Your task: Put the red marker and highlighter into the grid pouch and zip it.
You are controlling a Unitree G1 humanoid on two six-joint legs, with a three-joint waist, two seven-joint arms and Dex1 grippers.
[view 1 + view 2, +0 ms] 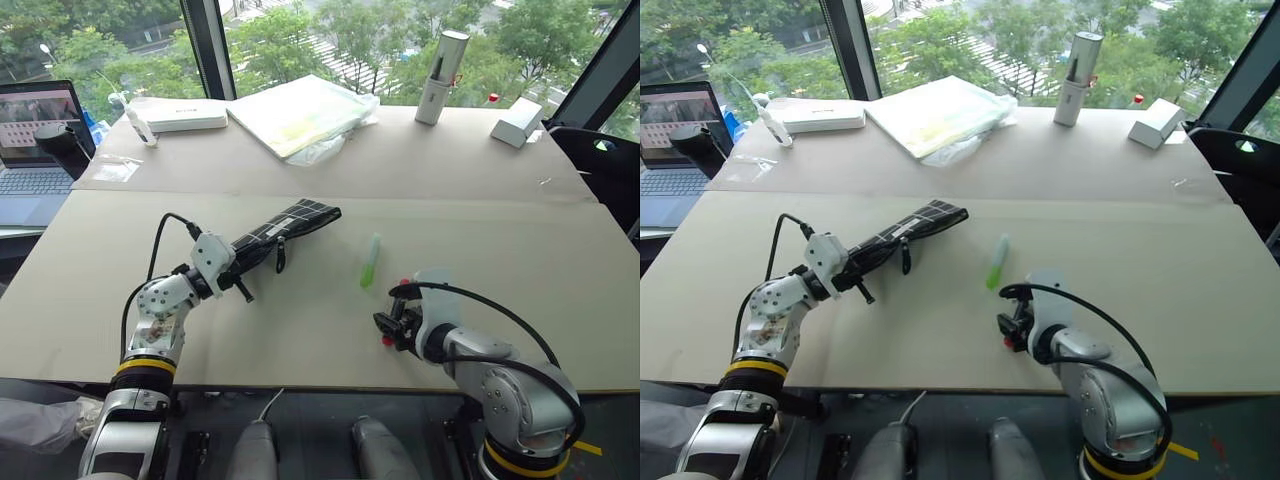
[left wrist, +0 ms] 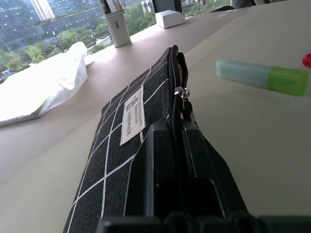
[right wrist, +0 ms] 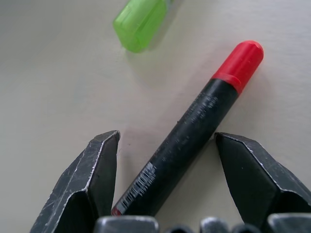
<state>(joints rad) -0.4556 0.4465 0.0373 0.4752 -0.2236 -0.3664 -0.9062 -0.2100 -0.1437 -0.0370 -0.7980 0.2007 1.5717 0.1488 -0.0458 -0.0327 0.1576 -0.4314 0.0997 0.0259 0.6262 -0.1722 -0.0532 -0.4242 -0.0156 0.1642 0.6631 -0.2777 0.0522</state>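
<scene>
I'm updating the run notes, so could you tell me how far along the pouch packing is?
Done: the left pincer is shut on the grid pouch, holding one end. In hand: the right pincer is open, its fingers either side of the red marker, which lies on the table. Left: the marker and the highlighter go in, then zipping.

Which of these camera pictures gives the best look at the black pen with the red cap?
The right wrist view: the red marker lies close up between the open right gripper, cap and barrel plain. In both eye views that gripper hides most of it, leaving red bits.
</scene>
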